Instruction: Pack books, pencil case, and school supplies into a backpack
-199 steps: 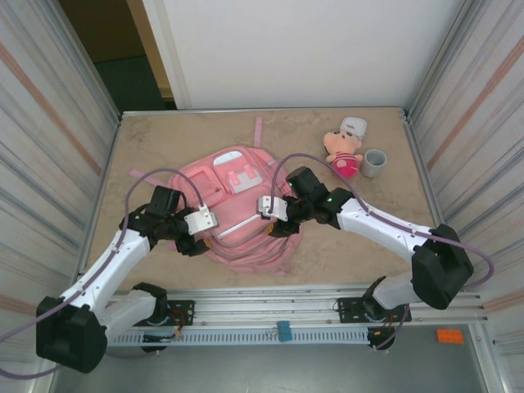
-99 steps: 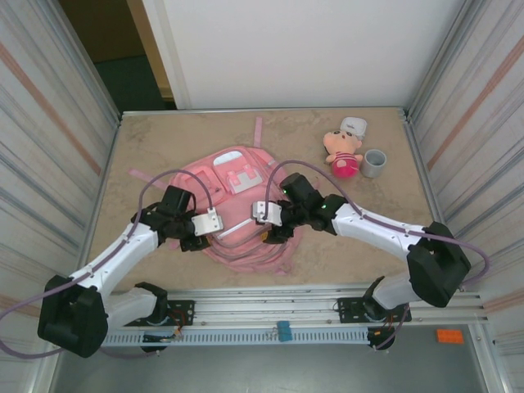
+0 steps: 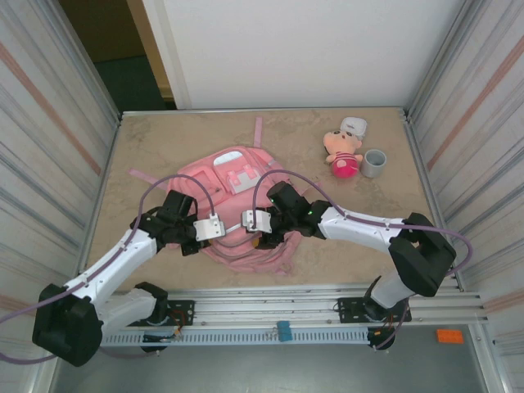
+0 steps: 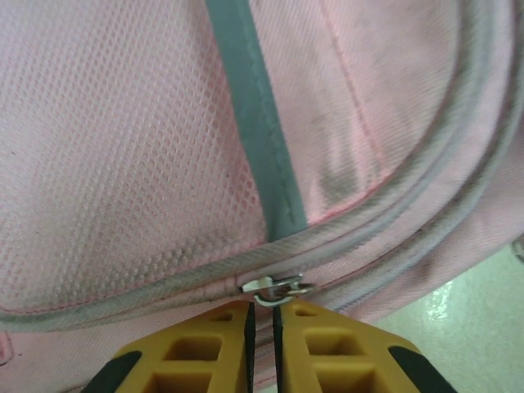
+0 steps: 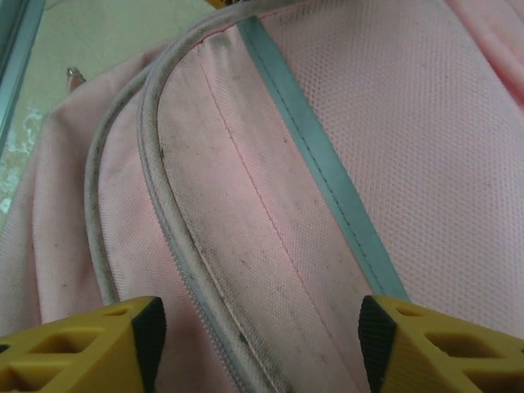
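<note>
The pink backpack (image 3: 237, 168) lies flat mid-table (image 3: 164, 139), straps toward 12 o'clock. At its 7 o'clock edge the left gripper (image 4: 262, 315) has its yellow fingers narrowed to a slit, just short of the metal zipper pull (image 4: 274, 286) on the grey zip line. The right gripper (image 5: 258, 344) hovers just beside it, toward 5 o'clock of the bag's middle, its jaws spread wide over pink fabric and holding nothing. A plush doll (image 3: 342, 154) and a grey cup (image 3: 374, 163) sit at 2 o'clock, well apart from the bag.

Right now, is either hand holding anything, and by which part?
The left hand holds nothing yet, its fingers just short of the backpack's zipper pull; the right hand is open, holding nothing.
</note>
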`<action>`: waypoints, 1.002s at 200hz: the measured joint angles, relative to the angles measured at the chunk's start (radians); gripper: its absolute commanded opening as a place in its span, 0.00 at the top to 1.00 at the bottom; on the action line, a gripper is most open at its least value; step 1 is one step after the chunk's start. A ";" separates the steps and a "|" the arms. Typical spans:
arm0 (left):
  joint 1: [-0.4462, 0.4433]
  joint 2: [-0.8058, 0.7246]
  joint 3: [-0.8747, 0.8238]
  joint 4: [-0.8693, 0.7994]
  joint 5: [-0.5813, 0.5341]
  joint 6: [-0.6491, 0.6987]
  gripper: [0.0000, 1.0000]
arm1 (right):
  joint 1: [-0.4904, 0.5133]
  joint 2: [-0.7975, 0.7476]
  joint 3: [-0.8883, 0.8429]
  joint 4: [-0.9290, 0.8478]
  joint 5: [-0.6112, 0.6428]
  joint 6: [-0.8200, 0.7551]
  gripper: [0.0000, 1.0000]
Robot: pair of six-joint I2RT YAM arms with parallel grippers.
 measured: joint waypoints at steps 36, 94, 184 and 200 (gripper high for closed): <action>-0.001 -0.008 -0.005 -0.001 0.032 -0.028 0.50 | 0.002 0.009 -0.007 0.047 0.024 0.002 0.75; -0.001 -0.014 -0.055 0.090 -0.072 -0.114 0.40 | -0.001 0.002 -0.022 0.098 0.038 0.005 0.95; -0.014 0.037 -0.058 0.180 0.001 -0.277 0.82 | -0.083 -0.048 -0.042 0.165 -0.019 0.106 1.00; -0.040 0.027 -0.056 0.182 0.014 -0.313 0.89 | -0.098 -0.051 -0.042 0.171 -0.014 0.122 1.00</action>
